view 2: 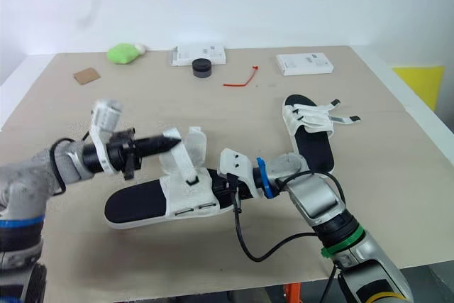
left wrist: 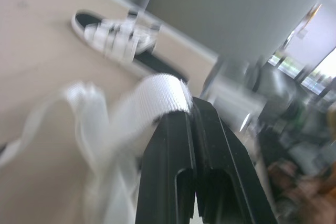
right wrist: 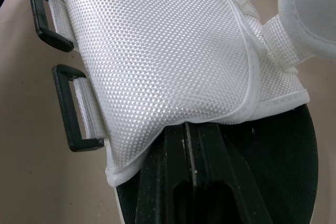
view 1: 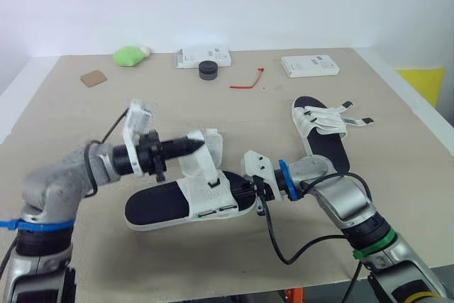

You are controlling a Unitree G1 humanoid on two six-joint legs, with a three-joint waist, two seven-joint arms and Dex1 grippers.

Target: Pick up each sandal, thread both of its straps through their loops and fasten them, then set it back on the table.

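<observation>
The near sandal, black-soled with a white mesh upper, lies at the table's front middle. My left gripper is shut on one of its white straps, holding it lifted above the sandal. My right gripper is shut on the sandal's right end, its fingers tucked under the edge of the mesh upper. Two black loops stick out from the upper's side with a short white band through each. A second sandal rests to the right and further back, its straps splayed loose.
Along the far edge of the table sit a green lump, a brown card, two white boxes, a black round puck and a red tie. The table's front edge runs close under my arms.
</observation>
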